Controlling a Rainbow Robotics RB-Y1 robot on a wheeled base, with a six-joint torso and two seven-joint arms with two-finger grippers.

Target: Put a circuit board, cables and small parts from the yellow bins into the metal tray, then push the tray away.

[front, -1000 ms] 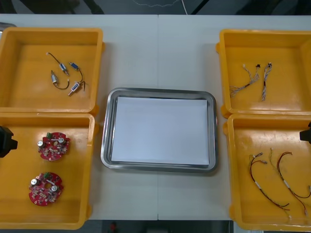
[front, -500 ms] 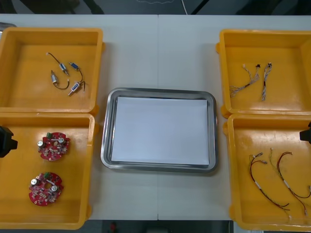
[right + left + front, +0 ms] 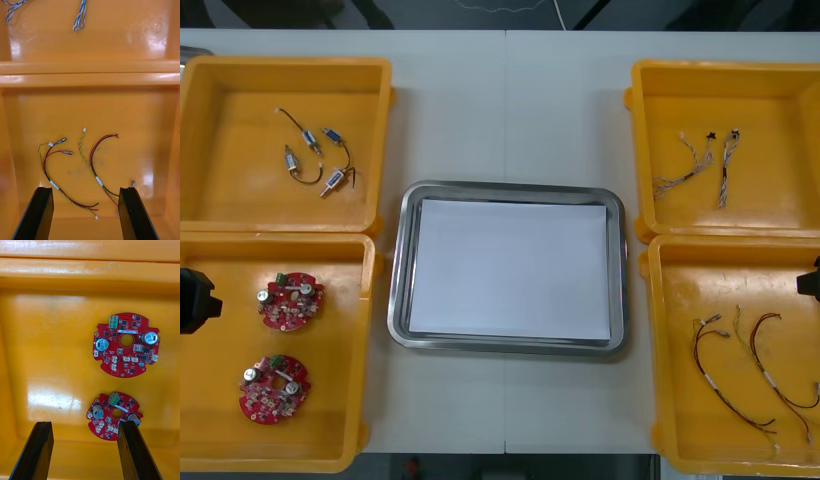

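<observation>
Two round red circuit boards (image 3: 290, 300) (image 3: 273, 388) lie in the near left yellow bin (image 3: 210, 440). In the left wrist view my left gripper (image 3: 84, 450) is open above that bin's floor, the nearer board (image 3: 114, 415) just ahead of its fingers and the other board (image 3: 126, 345) farther on. My right gripper (image 3: 86, 213) is open over the near right bin (image 3: 670, 400), with two red and yellow cables (image 3: 99, 180) (image 3: 54, 184) lying just ahead of its fingers. The metal tray (image 3: 507, 187), white inside, sits at the table's centre. In the front view the left gripper (image 3: 195, 300) and the right gripper (image 3: 810, 282) show at the side edges.
The far left bin (image 3: 380, 100) holds several small metal parts (image 3: 315, 158). The far right bin (image 3: 640, 110) holds twisted blue and white cables (image 3: 705, 165), whose ends (image 3: 79, 18) show beyond the bin wall in the right wrist view. Bare table lies beyond the tray.
The left gripper has shifted slightly toward the table's near edge in the front view. Nothing has been picked up or moved.
</observation>
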